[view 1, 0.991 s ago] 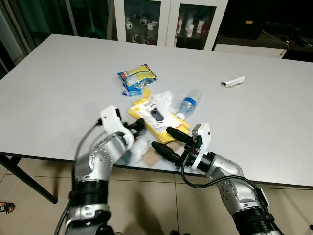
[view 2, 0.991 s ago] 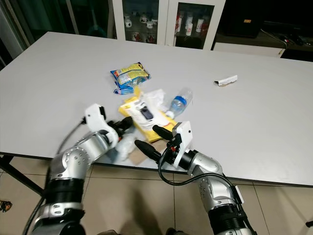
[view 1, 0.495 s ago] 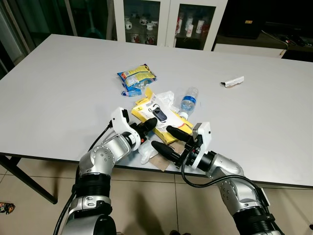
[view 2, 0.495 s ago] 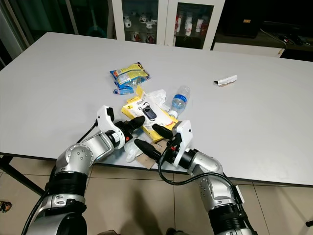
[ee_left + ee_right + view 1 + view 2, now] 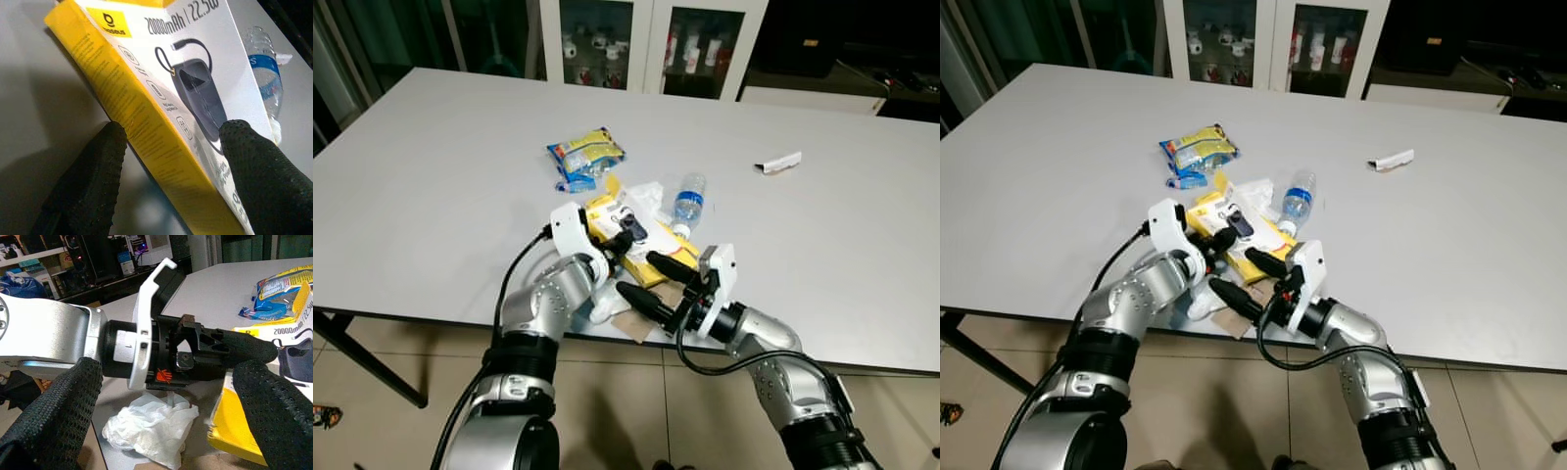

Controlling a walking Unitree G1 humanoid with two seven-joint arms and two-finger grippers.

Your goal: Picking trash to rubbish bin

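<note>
1. While the left gripper (image 5: 619, 251) reaches over the table's near edge, its two black fingers (image 5: 93, 181) stand spread on either side of the yellow box (image 5: 161, 117); the left wrist view shows one finger below the box's yellow side and the other against its white printed face, but whether they press on it cannot be told.
2. Head views place that box a little in from the near edge, tilted, with its far end toward the crumpled white wrapper (image 5: 651, 196).
3. Just beside it, the right gripper (image 5: 651, 286) hovers at the near edge with its fingers wide apart and nothing between them.
4. Its wrist view looks straight at the left gripper's silver wrist and black finger base, and shows a white tissue (image 5: 146, 433) lying under them, next to the box's yellow corner.
5. From the head, the tissue (image 5: 1203, 300) shows below the left wrist, with a scrap of brown card (image 5: 636, 321) overhanging the near edge.
6. Beyond the box lies a clear water bottle (image 5: 688, 206) with a blue label, and further toward the middle a yellow and blue snack bag (image 5: 585, 155).
7. Well apart, toward the table's far right corner, lies a small white wrapper (image 5: 779, 164).
</note>
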